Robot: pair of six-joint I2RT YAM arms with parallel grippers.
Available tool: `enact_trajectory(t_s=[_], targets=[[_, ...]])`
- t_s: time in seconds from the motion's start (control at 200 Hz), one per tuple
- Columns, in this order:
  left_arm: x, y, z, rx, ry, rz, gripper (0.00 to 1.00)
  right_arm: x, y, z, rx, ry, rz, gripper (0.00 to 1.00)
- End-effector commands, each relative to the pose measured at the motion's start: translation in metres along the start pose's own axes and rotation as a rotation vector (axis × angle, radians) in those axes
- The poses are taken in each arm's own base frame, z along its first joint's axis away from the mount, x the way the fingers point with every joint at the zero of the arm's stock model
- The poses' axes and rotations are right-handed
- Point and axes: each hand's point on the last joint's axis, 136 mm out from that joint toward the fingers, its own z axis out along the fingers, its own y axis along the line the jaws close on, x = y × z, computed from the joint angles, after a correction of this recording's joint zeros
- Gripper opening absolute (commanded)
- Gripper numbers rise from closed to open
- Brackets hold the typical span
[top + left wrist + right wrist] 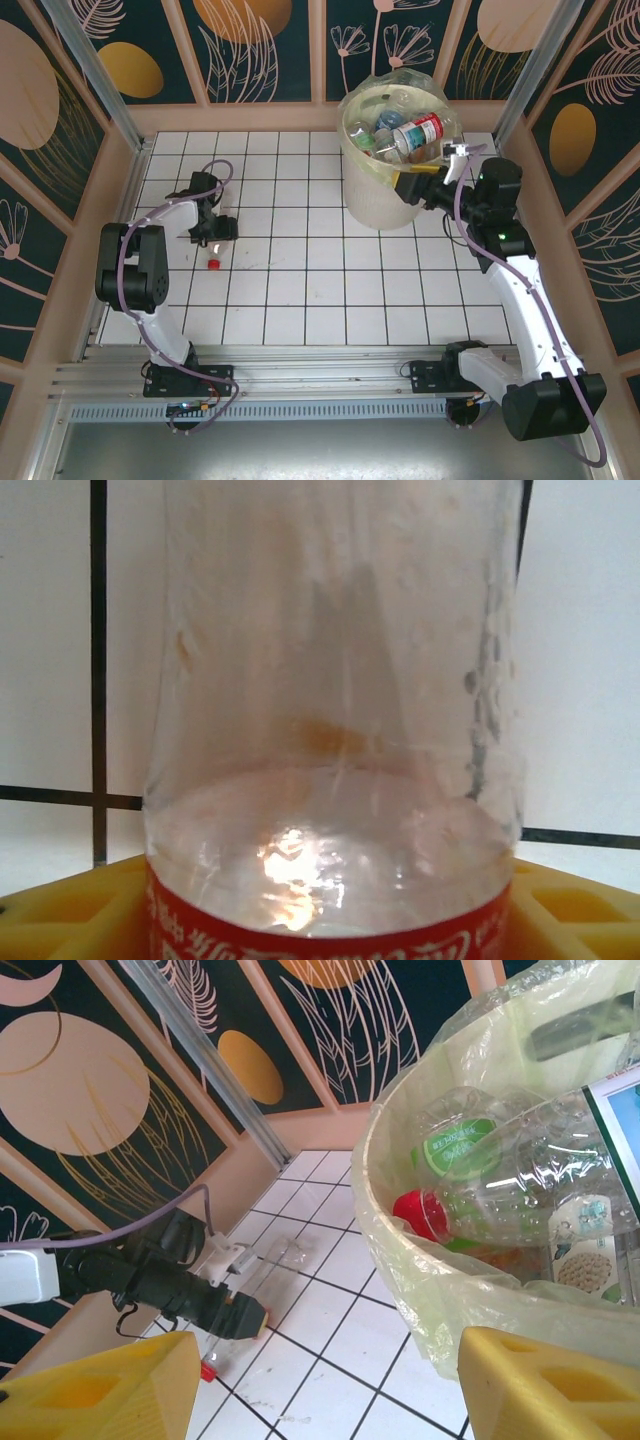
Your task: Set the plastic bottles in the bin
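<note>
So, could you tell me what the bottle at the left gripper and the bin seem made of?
Red-labelled bottle: thin clear plastic, glossy, going by its creases and glare. Bin: pale cream, probably rigid plastic, matte. Its liner: thin clear film, wrinkled and draped over the rim.

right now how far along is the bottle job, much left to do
Mostly done: the bin is heaped with bottles. In hand: the left gripper has its fingers either side of one clear red-labelled bottle lying on the tiles; a firm grip isn't clear. The right gripper hangs open by the bin's rim. Left: carry that bottle over and drop it in.
</note>
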Motion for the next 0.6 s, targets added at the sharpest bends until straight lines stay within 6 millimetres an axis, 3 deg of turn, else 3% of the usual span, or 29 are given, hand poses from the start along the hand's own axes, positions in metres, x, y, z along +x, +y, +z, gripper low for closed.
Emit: enact_trajectory(t_s=[0.0, 0.065, 0.09, 0.255, 0.395, 0.595], targets=[[-0.005, -0.016, -0.017, 0.057, -0.047, -0.009, 0.62, 0.002, 0.006, -0.005, -0.008, -0.016, 0.008, 0.7], [-0.01, -0.034, -0.025, 0.138, -0.088, -0.01, 0.57, 0.007, 0.004, -0.006, -0.004, -0.018, 0.031, 0.69], [-0.016, -0.043, -0.04, 0.186, -0.136, -0.008, 0.56, 0.01, 0.002, -0.005, -0.003, -0.018, 0.047, 0.69], [-0.023, -0.1, -0.095, 0.416, -0.289, 0.066, 0.57, 0.023, -0.003, 0.0, -0.009, -0.016, 0.15, 0.7], [-0.021, -0.146, -0.15, 0.588, -0.43, 0.154, 0.58, 0.024, 0.008, 0.008, -0.056, -0.026, 0.178, 0.74], [0.002, -0.192, -0.208, 0.77, -0.54, 0.26, 0.61, 0.02, 0.025, 0.022, -0.127, -0.048, 0.225, 0.79]])
